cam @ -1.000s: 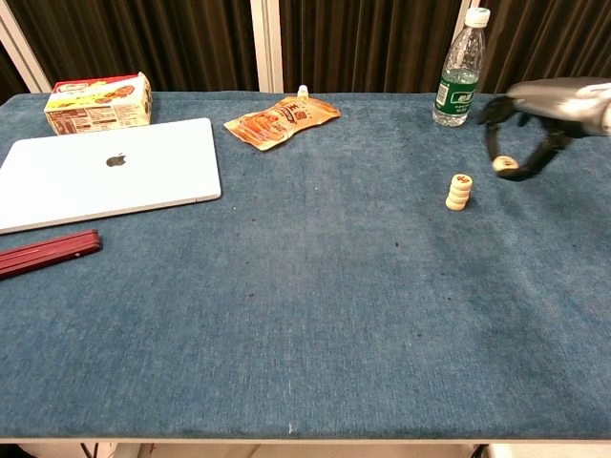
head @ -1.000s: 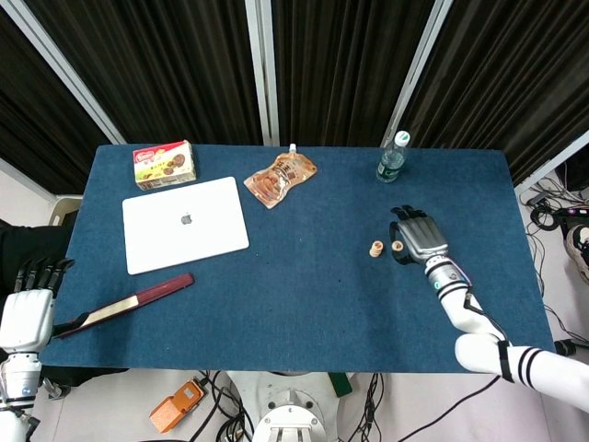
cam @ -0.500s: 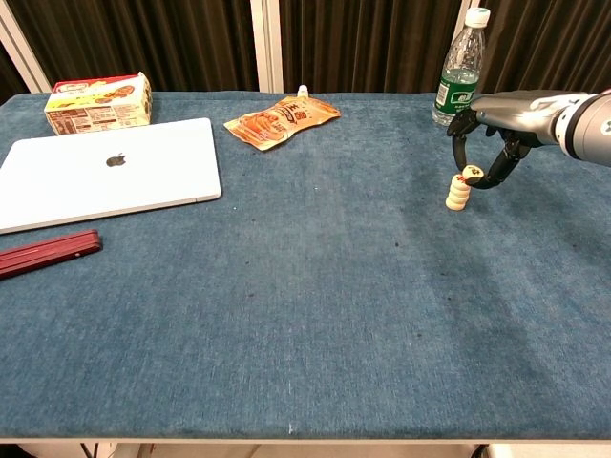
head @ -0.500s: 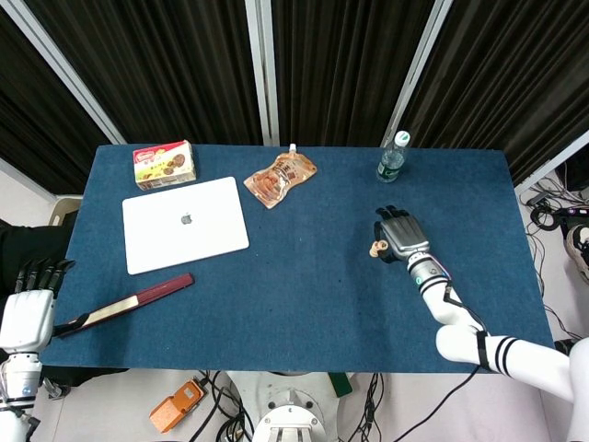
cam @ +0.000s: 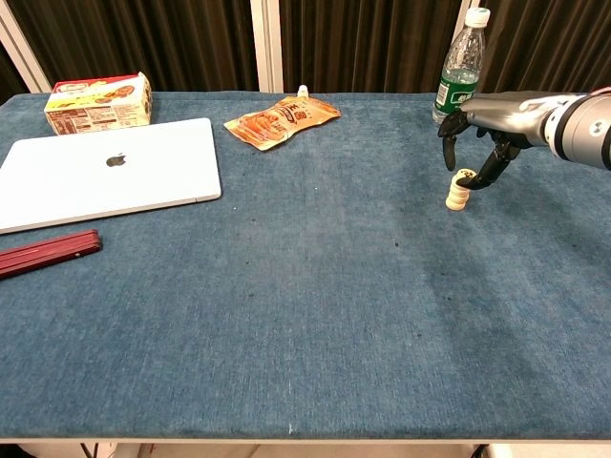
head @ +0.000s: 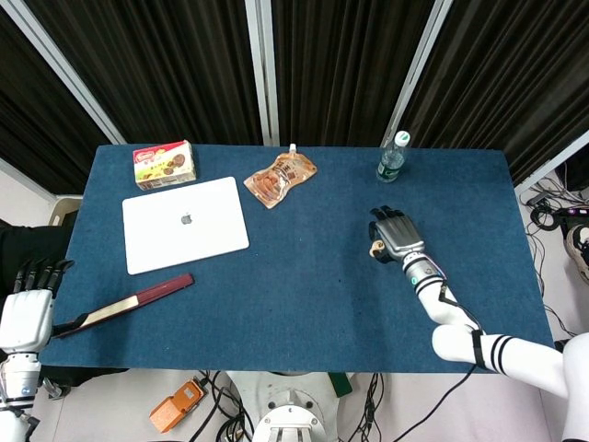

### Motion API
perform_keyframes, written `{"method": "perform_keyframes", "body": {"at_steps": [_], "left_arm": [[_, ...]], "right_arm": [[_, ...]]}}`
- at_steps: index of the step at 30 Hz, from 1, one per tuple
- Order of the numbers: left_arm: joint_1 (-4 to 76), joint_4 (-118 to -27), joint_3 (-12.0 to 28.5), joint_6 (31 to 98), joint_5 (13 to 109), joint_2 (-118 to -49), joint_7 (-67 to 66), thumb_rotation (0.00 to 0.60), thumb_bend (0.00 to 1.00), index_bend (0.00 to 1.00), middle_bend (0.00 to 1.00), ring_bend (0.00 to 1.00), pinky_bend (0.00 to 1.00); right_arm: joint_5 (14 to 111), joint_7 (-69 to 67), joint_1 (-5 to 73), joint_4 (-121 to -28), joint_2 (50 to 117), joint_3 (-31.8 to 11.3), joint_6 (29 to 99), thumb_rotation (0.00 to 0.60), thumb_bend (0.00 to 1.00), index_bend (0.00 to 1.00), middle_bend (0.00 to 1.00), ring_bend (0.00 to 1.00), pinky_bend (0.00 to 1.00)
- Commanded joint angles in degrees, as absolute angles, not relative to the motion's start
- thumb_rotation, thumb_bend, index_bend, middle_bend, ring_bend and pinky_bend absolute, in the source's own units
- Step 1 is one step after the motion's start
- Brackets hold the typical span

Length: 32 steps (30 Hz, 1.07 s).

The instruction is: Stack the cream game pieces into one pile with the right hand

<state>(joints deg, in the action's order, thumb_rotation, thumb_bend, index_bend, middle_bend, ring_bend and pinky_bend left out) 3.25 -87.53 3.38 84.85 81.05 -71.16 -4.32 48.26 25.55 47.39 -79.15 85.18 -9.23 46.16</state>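
Cream round game pieces (head: 374, 248) sat in a small pile on the blue cloth table (head: 304, 304) in the head view. The robot's right hand (head: 397, 237) was just beside the pile, with its dark fingers reaching over it. From up there nobody could tell if the hand was holding a piece. The left hand (head: 26, 313) was far off at the table's edge, holding nothing, with its fingers apart.

In the chest view, the little cream pile (cam: 458, 193) stood upright, near a clear plastic water bottle with a green label (cam: 459, 74). The right hand (cam: 482, 124) hung above it, and one dark fingertip (cam: 474, 181) touched the top piece. It looked like the hand was setting a piece onto the pile. Whether it was gripping that piece or had let go could not be told.

The next move probably called for lifting the fingers straight up and slowly, so the pile would not tip.
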Motion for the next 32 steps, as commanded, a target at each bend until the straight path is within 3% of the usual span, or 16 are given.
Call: {"method": "perform_keyframes", "body": {"at_steps": [1,8,12,17,24,32], "left_arm": [[3.1,-87.4,3.4,84.9,81.0,-71.2,-4.1,0.6,0.0,0.17,0.16,0.09,0.03],[3.1,-87.0,3.3,84.9,81.0,-71.3,-3.5,0.6,0.0,0.17,0.16,0.09,0.03],[3.2,-86.9,3.4,84.9,81.2,-71.4,-3.3,0.6,0.0,0.17,0.16,0.09,0.03],[3.3,-86.9,3.6,85.0,81.4,-71.5,-3.1,0.6,0.0,0.17,0.16,0.09,0.03],[3.6,-87.7,4.1,85.9,82.2,-71.4,-3.3,0.6,0.0,0.17,0.16,0.09,0.03],[3.1,-89.0,3.9,87.1,82.8,-70.5,-3.8,0.6,0.0,0.17,0.16,0.09,0.03]], "right_arm": [[48.6,25.4,47.3,-79.6,85.0,-9.0,46.5,0.6,0.47,0.48,0.2,0.15,0.23],[51.3,21.3,44.2,-84.0,81.1,-9.5,50.9,0.6,0.47,0.44,0.2,0.15,0.23],[54.2,18.9,40.4,-87.8,77.0,-9.1,56.2,0.6,0.47,0.35,0.2,0.15,0.23],[60.8,15.3,32.0,-94.4,70.7,-7.1,68.7,0.6,0.46,0.18,0.19,0.12,0.23],[69.9,7.2,18.7,-99.9,64.4,-2.6,85.2,0.6,0.28,0.01,0.1,0.03,0.16],[76.2,1.4,8.6,-100.3,61.4,1.0,94.3,0.6,0.27,0.01,0.09,0.01,0.13]]}}
